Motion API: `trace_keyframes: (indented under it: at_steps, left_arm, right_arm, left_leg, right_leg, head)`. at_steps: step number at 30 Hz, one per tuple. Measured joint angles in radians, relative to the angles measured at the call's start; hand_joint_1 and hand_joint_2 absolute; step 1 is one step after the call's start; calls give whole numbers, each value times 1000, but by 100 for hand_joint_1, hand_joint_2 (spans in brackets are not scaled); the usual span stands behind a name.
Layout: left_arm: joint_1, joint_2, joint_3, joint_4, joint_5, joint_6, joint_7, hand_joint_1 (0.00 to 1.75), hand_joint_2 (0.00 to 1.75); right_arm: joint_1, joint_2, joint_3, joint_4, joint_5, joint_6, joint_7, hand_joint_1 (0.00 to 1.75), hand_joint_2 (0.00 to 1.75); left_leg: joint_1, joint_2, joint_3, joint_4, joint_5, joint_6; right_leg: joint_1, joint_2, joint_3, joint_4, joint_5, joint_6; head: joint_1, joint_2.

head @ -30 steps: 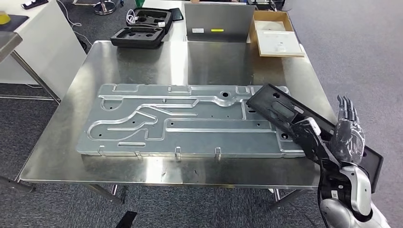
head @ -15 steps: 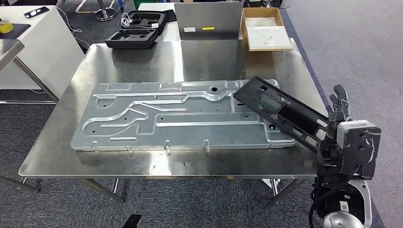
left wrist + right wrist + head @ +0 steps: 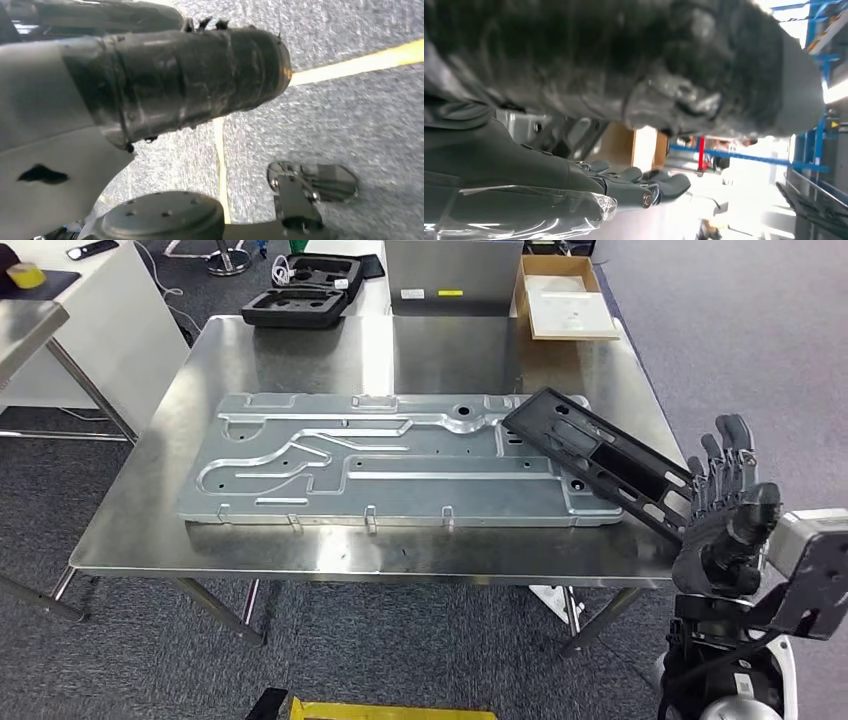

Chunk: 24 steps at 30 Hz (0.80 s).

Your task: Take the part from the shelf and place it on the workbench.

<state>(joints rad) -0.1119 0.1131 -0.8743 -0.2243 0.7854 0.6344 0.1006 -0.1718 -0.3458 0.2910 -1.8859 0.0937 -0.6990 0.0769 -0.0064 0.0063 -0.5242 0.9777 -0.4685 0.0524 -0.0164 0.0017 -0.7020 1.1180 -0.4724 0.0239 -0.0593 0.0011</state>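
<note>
A: Left side of the workbench (image 3: 130,530) first: the big stamped metal plate (image 3: 380,465) lies flat across the steel top, nothing touching it over there.

B: And moving right, here's the part (image 3: 600,455), the long black frame. Its far end rests on the plate's right end, and the near end runs out past the bench's right edge.

A: That overhang is the worry. Tilted across the plate with one end off the bench, it could tip or slide off if it's nudged.

B: Which brings us to the right hand (image 3: 725,525), just beside that near end. Fingers up and spread, nothing in them as far as I can see from the head view, though I can't tell whether a fingertip is touching the frame.

A: Close, though. A careless pull-away could catch that end and drag it off.

B: The left hand (image 3: 165,80) hangs low over grey carpet; whether it's spread or closed, I cannot tell.

A: Against half a second ago? The whole picture has shifted, so the camera moved. Back then the hand sat right at the frame's end with its back to us; now it's turned, fingers fanned, with the frame's end hidden behind it.

B: And the frame lies across the plate much as it did.
</note>
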Motion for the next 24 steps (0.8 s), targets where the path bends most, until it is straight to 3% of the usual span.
trace_keyframes:
  at_steps: [2, 3, 4, 6, 8, 10, 12, 13, 14, 17, 18, 19, 20, 22, 24]
  left_arm:
    - [0, 0, 0, 0, 0, -2, 0, 0, 0]
    - [1, -1, 0, 0, 0, -3, 1, 0, 0]
    - [1, -1, 0, 0, 0, -3, 1, 0, 0]
    - [2, -3, 0, 0, 0, -4, 1, 0, 0]
    - [1, -2, 0, 0, 1, -4, 0, 0, 0]
    - [2, -1, 0, 0, 5, -4, 0, 0, 0]
    - [5, -1, 0, 0, 10, -3, 1, 0, 0]
    - [7, -1, 0, 0, 12, -3, 1, 0, 0]
    - [9, -2, 0, 0, 14, -3, 2, 0, 0]
    - [9, -4, 0, 0, 19, -1, 6, 0, 0]
    - [9, -4, 0, 0, 20, 0, 7, 0, 0]
    - [8, -4, 0, 0, 21, 1, 8, 0, 0]
    - [8, -4, 0, 0, 22, 1, 8, 0, 0]
    - [6, -4, 0, 0, 24, 2, 9, 0, 0]
    - [1, -4, 0, 0, 22, 4, 13, 0, 0]
  right_arm:
    - [13, 8, -26, -13, -28, 0, -37, 0, 0]
    - [20, 13, -41, -22, -32, 0, -50, 0, 0]
    - [27, 19, -57, -32, -34, 0, -62, 0, 0]
    - [37, 31, -86, -57, -26, 0, -81, 0, 0]
    - [46, 46, -113, -91, 2, 0, -91, 0, 0]
    - [64, 64, -140, -130, 29, 0, -99, 0, 0]
    - [87, 85, -164, -169, 44, 0, -108, 0, 0]
    - [98, 95, -175, -188, 48, 0, -112, 0, 0]
    - [109, 105, -186, -208, 52, 0, -117, 0, 0]
    - [146, 138, -219, -273, 55, 0, -140, 0, 0]
    - [159, 152, -230, -293, 52, 0, -150, 0, 0]
    - [170, 166, -239, -311, 49, 0, -162, 0, 0]
    - [180, 179, -246, -328, 44, 0, -174, 0, 0]
    - [197, 200, -253, -358, 35, 0, -192, 0, 0]
    - [210, 220, -261, -383, 28, 1, -197, 0, 0]
  left_leg:
    - [0, 1, -27, 1, 19, 4]
    - [1, 1, -41, 4, 27, 2]
    - [3, 2, -56, 9, 35, -1]
    - [8, 2, -85, 27, 45, -9]
    - [9, 1, -109, 49, 50, -22]
    - [7, -1, -121, 61, 58, -36]
    - [10, -4, -126, 63, 67, -49]
    - [13, -5, -133, 71, 53, -55]
    - [15, -5, -143, 97, 20, -60]
    - [18, -5, -178, 258, -126, -69]
    - [18, -5, -180, 305, -148, -70]
    - [18, -5, -169, 329, -147, -68]
    - [17, -5, -144, 323, -127, -65]
    - [14, -6, -55, 228, -78, -54]
    - [7, -7, 43, 90, -80, -43]
  right_leg:
    - [-3, 0, -29, 124, -86, 8]
    - [-5, 0, -29, 166, -100, 12]
    - [-8, -1, -14, 177, -93, 17]
    - [-16, -2, 68, 96, -51, 27]
    - [-18, -1, 156, -25, -45, 28]
    - [-13, 3, 181, -74, -55, 14]
    - [-12, 4, 166, -75, -44, -7]
    - [-12, 2, 158, -76, -35, -16]
    - [-13, 1, 148, -77, -24, -25]
    - [-10, 0, 110, -77, 7, -37]
    - [-7, -1, 96, -77, 18, -37]
    - [-5, -1, 81, -76, 28, -38]
    - [-4, -1, 67, -75, 39, -37]
    - [-2, 0, 45, -74, 58, -35]
    - [0, 0, 34, -74, 75, -27]
  head:
    - [2, 0]
    - [2, 0]
    - [2, 0]
    - [2, 0]
    - [2, 0]
    - [1, 0]
    - [2, 0]
    - [1, 0]
    - [0, 0]
    - [-4, 0]
    - [-4, 0]
    - [-4, 0]
    - [-4, 0]
    - [-4, 0]
    - [-3, 0]
